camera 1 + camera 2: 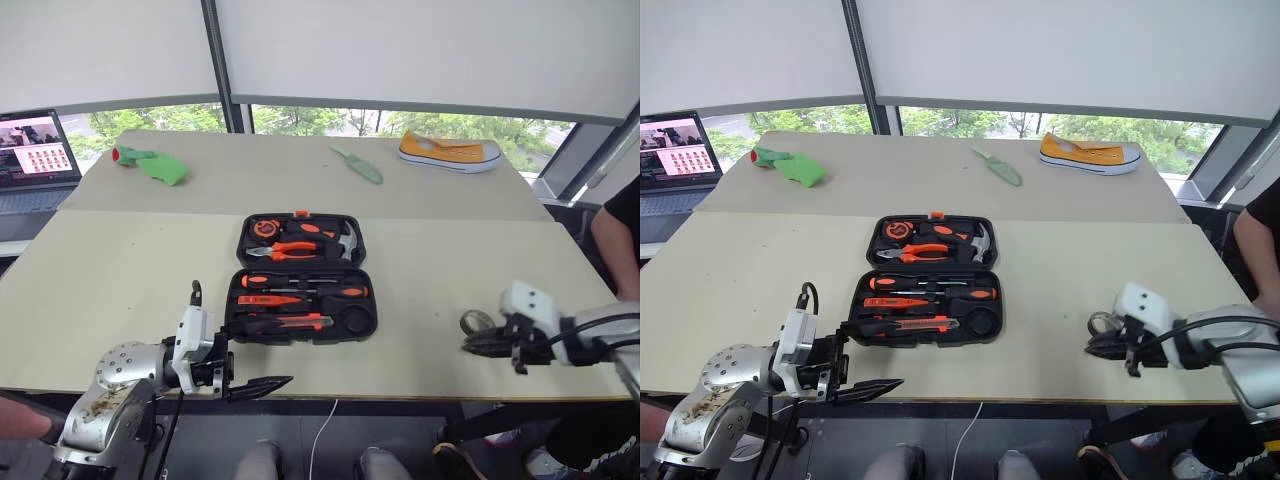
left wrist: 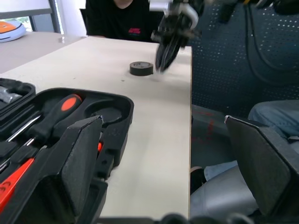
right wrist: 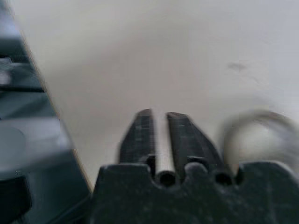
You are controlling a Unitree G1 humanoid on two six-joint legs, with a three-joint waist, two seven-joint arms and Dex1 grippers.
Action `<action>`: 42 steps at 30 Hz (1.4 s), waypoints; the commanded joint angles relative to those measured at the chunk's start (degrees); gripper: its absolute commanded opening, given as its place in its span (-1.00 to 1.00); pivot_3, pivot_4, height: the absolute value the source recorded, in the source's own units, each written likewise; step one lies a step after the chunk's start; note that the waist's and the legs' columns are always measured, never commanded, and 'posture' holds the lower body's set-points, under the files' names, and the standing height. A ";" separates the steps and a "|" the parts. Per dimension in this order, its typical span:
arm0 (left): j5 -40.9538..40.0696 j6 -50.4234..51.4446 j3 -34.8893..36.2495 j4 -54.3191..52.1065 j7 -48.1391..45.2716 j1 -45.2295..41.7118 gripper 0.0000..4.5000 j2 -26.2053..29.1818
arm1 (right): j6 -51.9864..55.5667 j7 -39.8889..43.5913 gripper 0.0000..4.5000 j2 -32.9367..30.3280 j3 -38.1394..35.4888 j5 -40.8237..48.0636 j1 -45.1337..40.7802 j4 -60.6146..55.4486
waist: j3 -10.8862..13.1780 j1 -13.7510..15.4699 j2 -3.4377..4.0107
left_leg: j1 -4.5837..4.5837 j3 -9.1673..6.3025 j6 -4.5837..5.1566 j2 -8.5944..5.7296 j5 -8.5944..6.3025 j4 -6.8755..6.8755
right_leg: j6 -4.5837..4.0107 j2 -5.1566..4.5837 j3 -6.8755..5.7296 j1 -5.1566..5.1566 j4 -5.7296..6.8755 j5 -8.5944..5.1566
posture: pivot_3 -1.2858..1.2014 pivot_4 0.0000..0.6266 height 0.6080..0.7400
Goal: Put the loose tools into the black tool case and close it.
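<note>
A small round grey roll (image 1: 478,322) lies flat on the pale tabletop (image 1: 120,290), well to the robot's right of the black tool case (image 1: 303,283) and near the front edge. It is the one loose tool outside the case. A flat ring, it has no long axis to line up with.

The case lies open in the middle of the tabletop, lid folded back away from the robot. The lid half carries orange-handled pliers (image 1: 284,250) and a hammer (image 1: 345,240). The near half holds two black-and-orange screwdrivers (image 1: 340,292), a slim orange tester screwdriver (image 1: 268,299) and an orange-black utility knife (image 1: 295,322). A round slot (image 1: 355,320) at its right end looks unfilled, probably the roll's place.

The right tool (image 1: 472,345) is by far the nearer of the two. Its tips sit just in front of the roll, on the robot's side, pointing left toward the case. In the right wrist view its two fingers (image 3: 140,135) stand narrow, a thin slit between them and nothing in it, with the roll beside them. Whether they touch the roll cannot be told. It seems a grasp on the roll is not yet made.

The left tool (image 1: 868,390) hangs off the front edge near the case's left corner, fingers wide apart and empty
</note>
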 commanded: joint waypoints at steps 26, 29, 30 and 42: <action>1.11 -1.83 -0.94 -1.57 0.41 -0.18 1.00 -0.51 | 0.99 -0.42 -0.22 0.99 7.47 -6.99 -11.00 8.28 | 0.01 -0.21 0.01 | -0.05 0.03 0.00 0.00 0.00 -0.02 | 0.06 0.01 0.03 -0.10 0.03 0.11 | 0.03 -0.52 1.00; 1.25 -1.84 -1.25 -1.47 0.52 -0.60 1.00 -0.76 | -0.68 -0.63 -0.22 2.41 9.29 -8.71 -12.02 11.01 | 0.01 -0.29 0.01 | -0.06 0.03 0.00 0.00 0.00 -0.01 | 0.01 0.01 0.04 -0.11 0.02 0.15 | 0.03 -0.52 1.00; 1.28 -1.81 -1.30 -1.48 0.56 -0.72 1.00 -0.79 | -1.10 -0.63 -0.22 2.83 9.82 -9.16 -12.41 11.94 | 0.01 -0.31 0.01 | -0.06 0.03 0.00 0.00 0.00 -0.01 | 0.00 0.02 0.03 -0.11 0.02 0.15 | 0.03 -0.52 1.00; 1.15 -2.05 -0.36 -1.14 1.06 -0.83 1.00 -0.99 | -4.42 2.03 -0.99 6.03 10.91 -8.91 -16.33 12.55 | 0.01 -0.83 0.01 | -0.05 0.03 0.01 0.00 0.00 -0.02 | 0.00 0.03 0.04 -0.12 0.07 0.17 | 0.03 -0.52 1.00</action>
